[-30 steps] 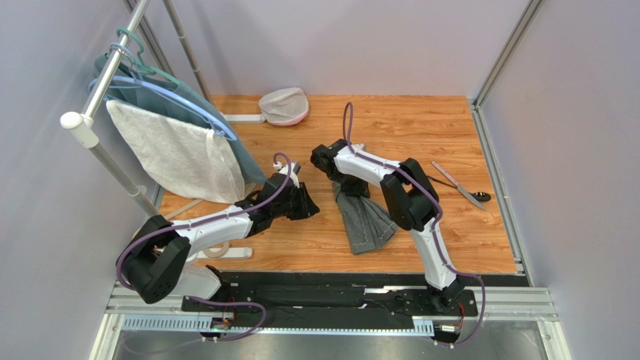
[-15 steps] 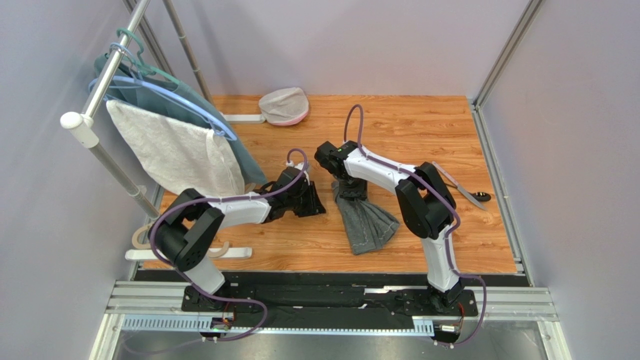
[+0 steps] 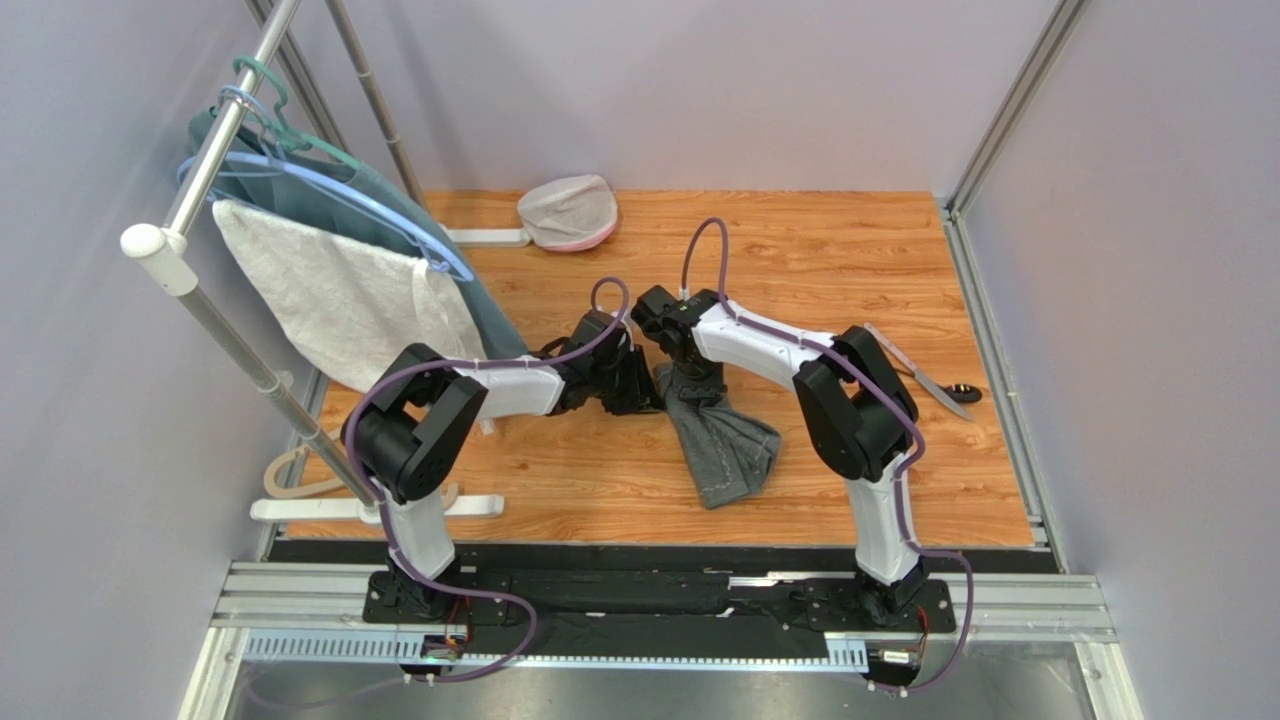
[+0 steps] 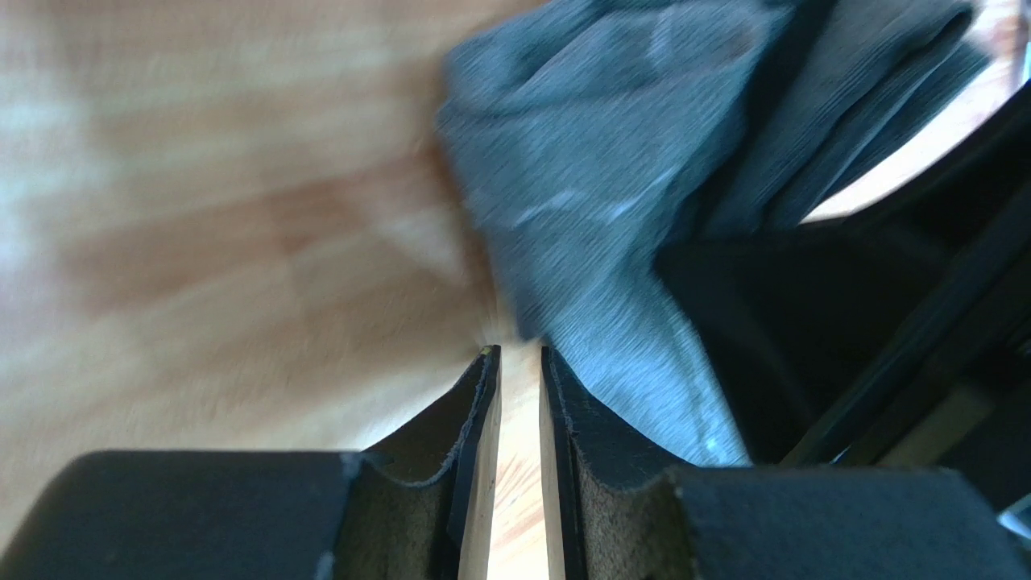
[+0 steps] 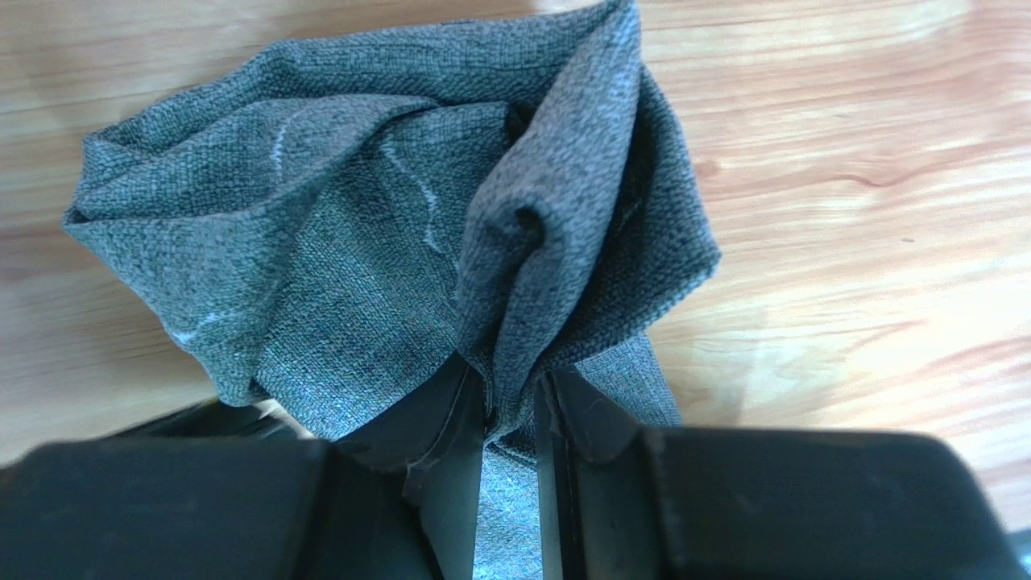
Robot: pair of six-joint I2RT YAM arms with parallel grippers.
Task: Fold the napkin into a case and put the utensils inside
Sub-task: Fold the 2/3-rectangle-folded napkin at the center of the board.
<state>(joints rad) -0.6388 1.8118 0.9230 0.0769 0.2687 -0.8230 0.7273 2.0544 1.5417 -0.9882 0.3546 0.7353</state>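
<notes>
Bunched in a loose, long heap near the middle of the counter: the napkin, dark grey, not yet folded into any case, near end flat on the wood, far end gathered upward. Pinched at that far end by the right claw, closed on a raised ridge of the cloth, with pale stitching visible on the folds beyond. Held there by a right arm stretched forward and bent inward toward the left, elbow high over the counter's right half. Faced from the other side by the left arm, angled low across the wood, the left claw just beside the napkin's edge, fingers parted by only a narrow slit, bare wood showing through, nothing gripped. Well apart to the right, partly behind the right elbow, the utensils on the wood. Off to the left, a white towel and a teal garment hanging from a rack; at the far edge, a pale rounded cap.
</notes>
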